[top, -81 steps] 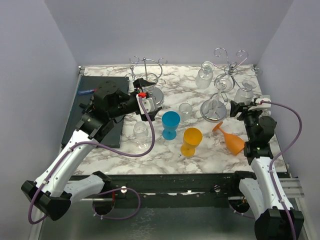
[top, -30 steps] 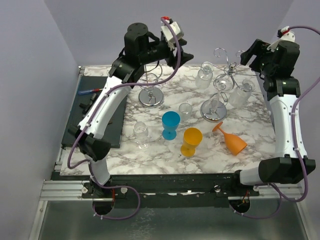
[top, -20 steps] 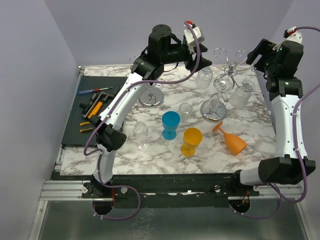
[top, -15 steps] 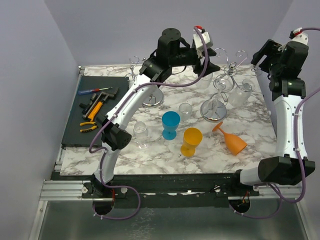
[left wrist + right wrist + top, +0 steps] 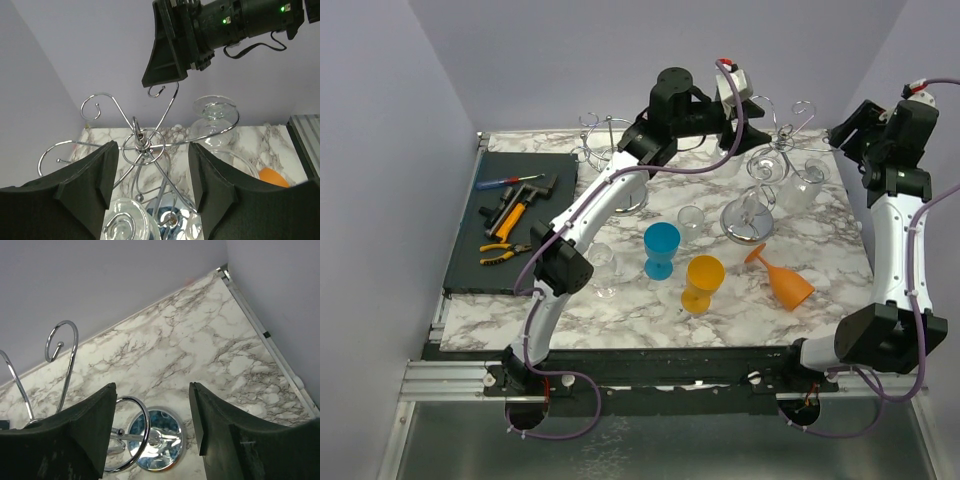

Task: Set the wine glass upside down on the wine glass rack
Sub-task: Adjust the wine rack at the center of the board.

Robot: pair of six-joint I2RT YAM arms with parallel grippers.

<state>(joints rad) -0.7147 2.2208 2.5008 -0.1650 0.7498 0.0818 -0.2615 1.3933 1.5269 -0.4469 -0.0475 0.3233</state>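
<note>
Aloft, left end effector (image 5: 152, 147) spread, right end effector (image 5: 152, 387) spread, wine glass (image 5: 782, 279) well apart.

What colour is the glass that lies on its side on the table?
Orange. The glass shows best in the top external view.

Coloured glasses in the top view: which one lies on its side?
The orange wine glass, rightmost, lies on its side; the blue glass and yellow glass stand upright.
</note>
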